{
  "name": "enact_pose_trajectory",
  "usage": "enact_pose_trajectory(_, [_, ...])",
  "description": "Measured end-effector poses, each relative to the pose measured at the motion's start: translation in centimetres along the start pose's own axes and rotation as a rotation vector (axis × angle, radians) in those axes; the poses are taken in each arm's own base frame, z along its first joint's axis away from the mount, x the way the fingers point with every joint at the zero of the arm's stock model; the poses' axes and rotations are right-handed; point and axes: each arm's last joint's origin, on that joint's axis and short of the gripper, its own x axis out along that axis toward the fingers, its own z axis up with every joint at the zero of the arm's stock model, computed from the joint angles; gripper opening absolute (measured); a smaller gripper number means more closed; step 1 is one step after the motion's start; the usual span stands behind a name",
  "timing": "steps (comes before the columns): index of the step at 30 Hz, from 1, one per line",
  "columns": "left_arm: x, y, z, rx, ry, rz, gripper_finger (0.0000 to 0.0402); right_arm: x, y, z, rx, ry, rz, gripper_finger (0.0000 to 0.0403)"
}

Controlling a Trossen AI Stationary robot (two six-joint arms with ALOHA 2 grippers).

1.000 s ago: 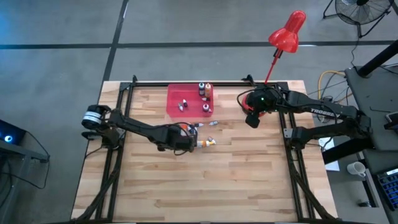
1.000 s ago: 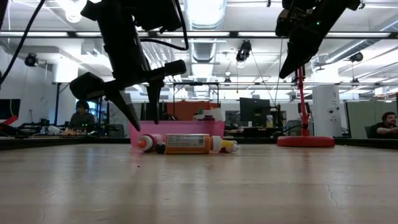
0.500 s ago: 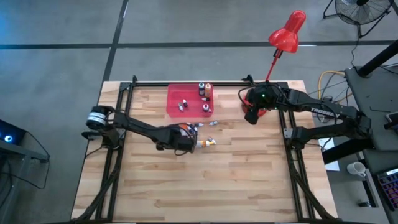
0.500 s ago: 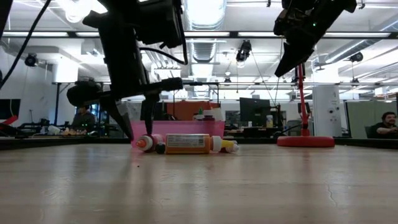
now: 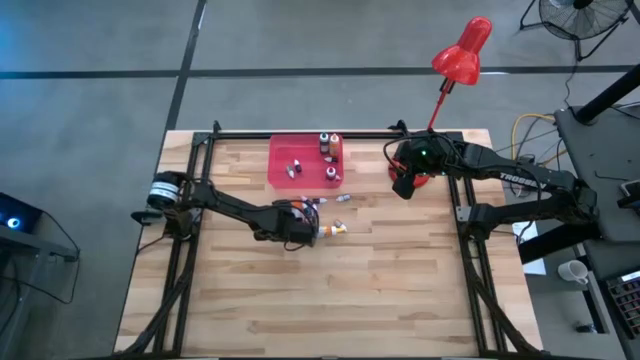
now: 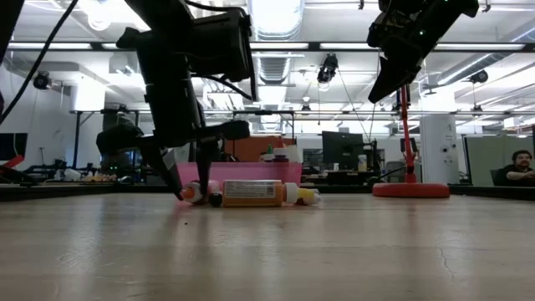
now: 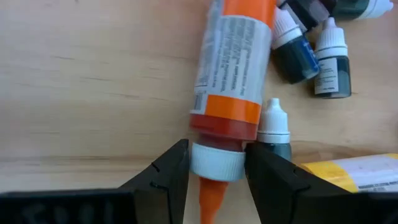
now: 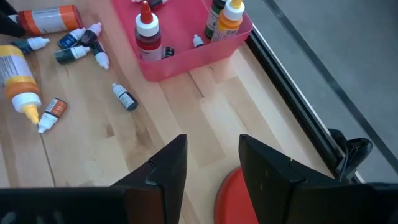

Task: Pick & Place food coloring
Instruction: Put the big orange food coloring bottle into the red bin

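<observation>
While the right gripper hovers parted, the left gripper straddles — unclosed — an orange bottle

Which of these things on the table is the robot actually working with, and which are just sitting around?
Part of the job:
- orange bottle, between the open fingers of the left gripper
- small dropper bottles lying beside it
- pink tray with bottles in it

Just lying about:
- red lamp
- right gripper, open, waiting near the lamp's base

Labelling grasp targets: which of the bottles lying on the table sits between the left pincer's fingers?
The large orange bottle with the white collar and orange nozzle. The left pincer straddles its cap end; the small dark bottles lie beside it, outside the fingers.
</observation>
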Motion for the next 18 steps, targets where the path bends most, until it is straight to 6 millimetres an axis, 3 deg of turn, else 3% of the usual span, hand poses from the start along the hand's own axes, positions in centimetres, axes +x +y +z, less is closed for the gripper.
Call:
enact_pose_trajectory(7, [0.27,-0.13,-0.06,0.001,-0.009,-0.007,0.0125,0.01,0.0,0.0,-0.002,0.001,0.0,0.0132])
enact_pose_trajectory(18, [-0.5,-0.41,-0.07,0.053,0.076,0.031,0.0092,0.01,0.0,0.0,-0.004,0.001,0.0,0.0124])
